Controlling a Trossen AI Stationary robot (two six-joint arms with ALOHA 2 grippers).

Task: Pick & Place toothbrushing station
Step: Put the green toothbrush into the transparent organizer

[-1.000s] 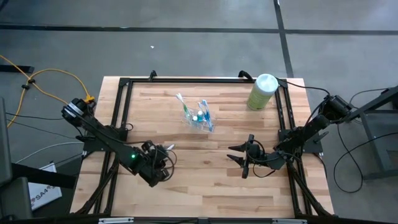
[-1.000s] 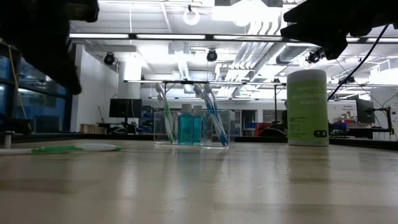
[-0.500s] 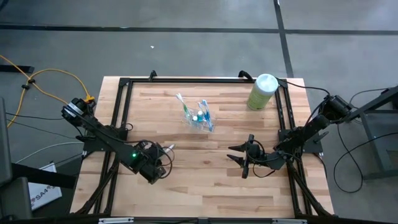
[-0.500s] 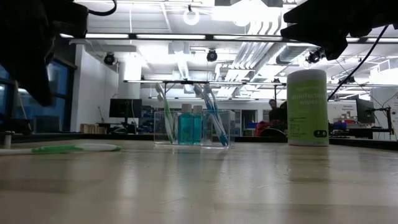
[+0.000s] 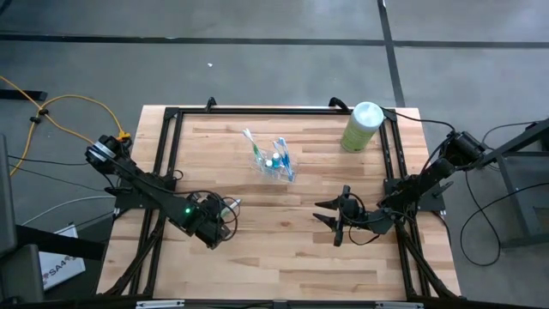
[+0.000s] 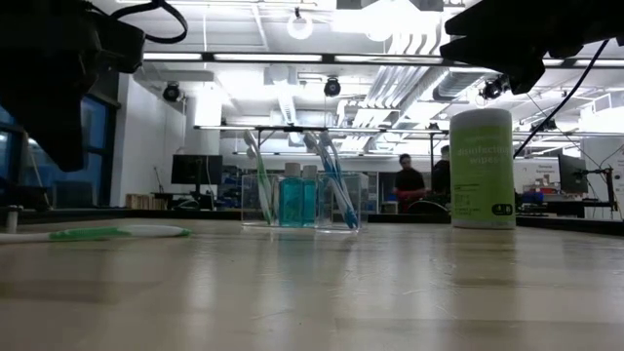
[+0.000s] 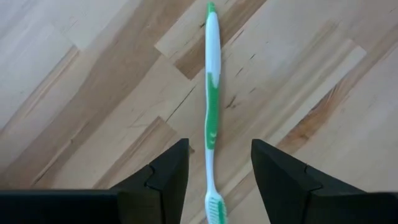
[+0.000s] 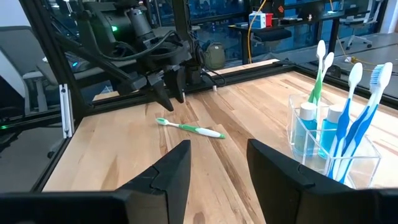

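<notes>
A clear plastic cup (image 5: pixel 274 160) stands upright on the wooden table, holding green-white and blue-white toothbrushes and two small white-capped bottles of blue liquid; it also shows in the low view (image 6: pixel 300 200) and the right wrist view (image 8: pixel 329 149). One green-white toothbrush (image 7: pixel 212 106) lies loose and flat on the table (image 5: pixel 232 203). My left gripper (image 7: pixel 219 144) is open and points down just above it, one finger on each side of the handle, touching nothing. My right gripper (image 5: pixel 316 210) is open and empty at the table's right, fingers pointing left.
A large pale green canister (image 5: pixel 362 126) with a white top stands at the far right corner. A black frame (image 5: pixel 167 137) runs along the table's edges. Bare wood lies between the two grippers and along the near edge. People show far off in the room.
My left gripper has gone a little toward the table's far edge, closer over the loose toothbrush. The toothbrush, the cup and my right gripper have kept still.
</notes>
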